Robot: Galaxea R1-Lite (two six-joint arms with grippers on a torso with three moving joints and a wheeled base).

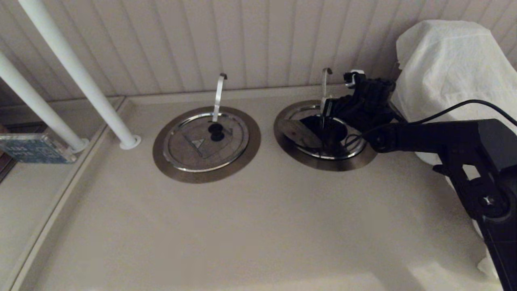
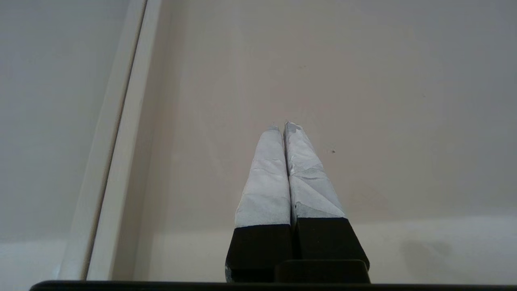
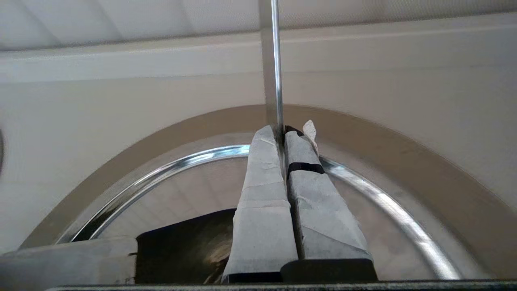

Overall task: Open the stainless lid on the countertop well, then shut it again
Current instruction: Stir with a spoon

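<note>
Gripping the utensil handle [image 3: 271, 81], the right tool [image 3: 281, 133] sits over the countertop well [image 1: 363, 159].

We see the stainless lid [image 1: 301, 131] on the right-hand countertop well [image 1: 325, 161], its wedge section folded up and tilted, so the dark hole under it shows. A flat steel utensil handle [image 1: 324, 91] stands upright through its slot. The well's wide brushed-steel ring sits flush in the beige counter [image 1: 258, 226].
</note>
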